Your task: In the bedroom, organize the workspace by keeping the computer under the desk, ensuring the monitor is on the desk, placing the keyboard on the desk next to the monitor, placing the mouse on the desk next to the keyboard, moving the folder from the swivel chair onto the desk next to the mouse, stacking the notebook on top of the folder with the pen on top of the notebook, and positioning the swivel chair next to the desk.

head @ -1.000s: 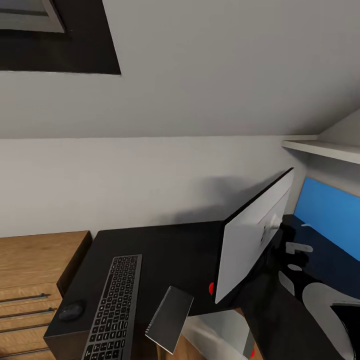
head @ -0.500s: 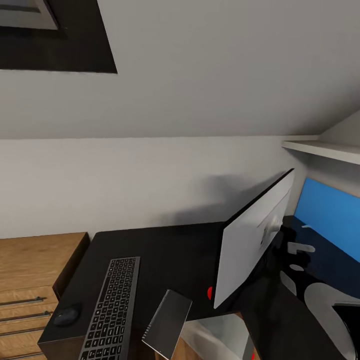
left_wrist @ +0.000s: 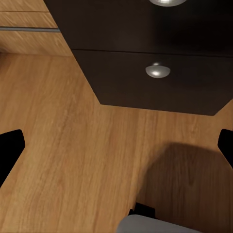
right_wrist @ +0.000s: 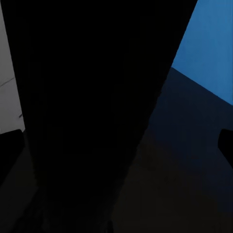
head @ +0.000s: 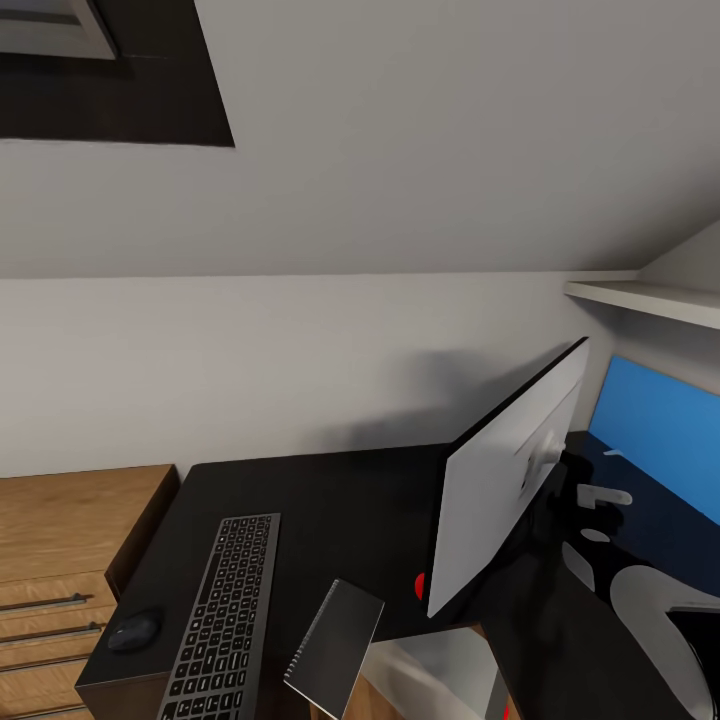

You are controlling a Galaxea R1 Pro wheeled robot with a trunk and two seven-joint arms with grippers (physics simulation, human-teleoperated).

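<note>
On glossy black desk, keyboard, monitor, sloped wall

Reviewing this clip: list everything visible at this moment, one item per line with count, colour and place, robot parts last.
desk: one, glossy black top, centre of head view.
keyboard: one, grey with dark keys, on the desk's near left part.
mouse: one, dark, on the desk left of the keyboard.
notebook: one, dark grey, overhanging the desk's front edge.
monitor: one, silver-white back showing, on the desk at right.
panel: one, bright blue, right of the monitor.
dresser: one, light oak, left of the desk.
drawer knobs: two, silver, on dark drawers.
left gripper: black fingertips apart, over the oak floor.
</note>
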